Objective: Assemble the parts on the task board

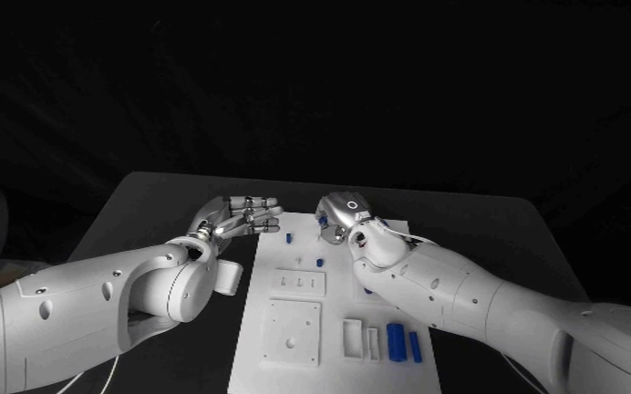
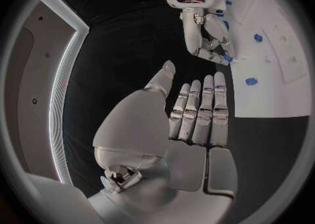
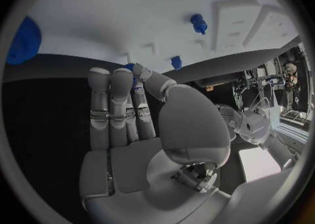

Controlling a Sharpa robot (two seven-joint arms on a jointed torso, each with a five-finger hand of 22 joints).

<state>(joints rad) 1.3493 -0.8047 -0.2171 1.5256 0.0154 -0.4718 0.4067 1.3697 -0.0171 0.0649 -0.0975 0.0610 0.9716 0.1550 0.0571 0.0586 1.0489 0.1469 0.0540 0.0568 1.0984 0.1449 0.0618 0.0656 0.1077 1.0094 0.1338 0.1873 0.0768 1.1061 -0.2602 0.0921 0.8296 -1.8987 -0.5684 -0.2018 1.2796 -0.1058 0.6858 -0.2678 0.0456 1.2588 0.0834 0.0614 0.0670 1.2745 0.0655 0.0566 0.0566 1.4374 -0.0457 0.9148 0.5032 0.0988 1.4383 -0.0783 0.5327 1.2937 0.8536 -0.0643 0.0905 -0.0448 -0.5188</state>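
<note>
The right hand [image 1: 345, 216] pinches a small blue part [image 3: 131, 68] at its fingertips over the white board's [image 1: 296, 357] far end; its long axis is hidden. The left hand [image 1: 241, 218], beside it, holds nothing, fingers straight.

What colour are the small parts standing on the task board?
Blue parts on the white task board; clearest in the right wrist view.

The white task board [image 1: 296, 339] lies flat mid-worktop. Small blue parts [image 1: 321, 261] stand near its far end; longer blue parts [image 1: 396, 341] lie at its near right corner.
</note>
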